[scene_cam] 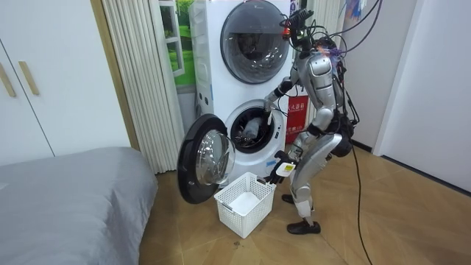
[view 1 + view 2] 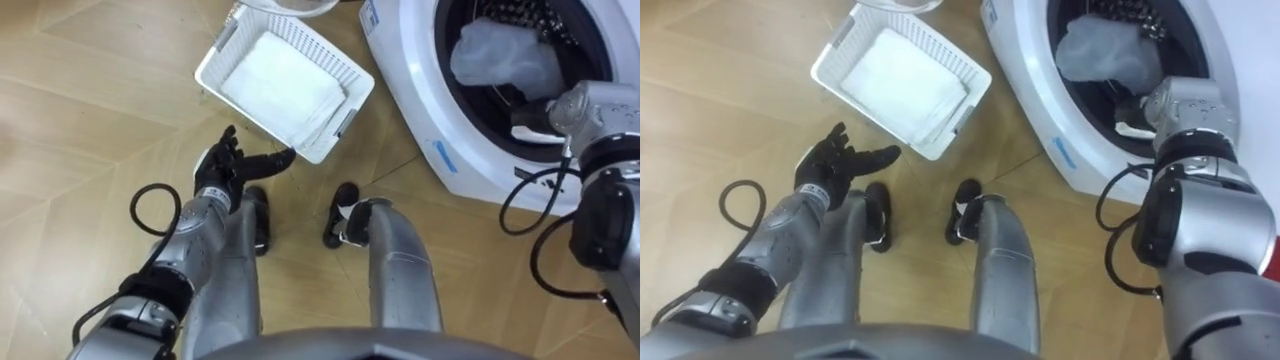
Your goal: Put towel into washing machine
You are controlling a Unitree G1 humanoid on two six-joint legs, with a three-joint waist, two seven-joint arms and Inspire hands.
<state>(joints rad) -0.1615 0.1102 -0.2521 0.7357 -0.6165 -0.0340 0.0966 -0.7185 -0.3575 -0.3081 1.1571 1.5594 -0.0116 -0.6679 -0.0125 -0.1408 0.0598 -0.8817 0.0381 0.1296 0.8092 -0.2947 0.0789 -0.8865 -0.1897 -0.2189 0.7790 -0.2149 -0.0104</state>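
Observation:
A crumpled pale towel point(image 2: 505, 55) lies inside the drum of the lower washing machine point(image 2: 420, 60), whose round door point(image 1: 206, 158) hangs open toward the room view's left. I stand bent before the machine. My right arm reaches into the drum just below the towel. The right hand point(image 2: 530, 128) sits at the drum's lip, its fingers hidden behind the wrist. My left hand point(image 2: 222, 168) hovers open, fingers spread, above the floor by the near corner of the white lattice basket point(image 2: 222, 48). The basket's inside looks flat and white; whether cloth lies there I cannot tell.
A second machine point(image 1: 254, 33) is stacked on top of the lower one. The basket point(image 1: 246, 200) stands on the wooden floor between the open door and my feet. A grey bed point(image 1: 66, 184) and a curtain point(image 1: 140, 73) fill the room view's left.

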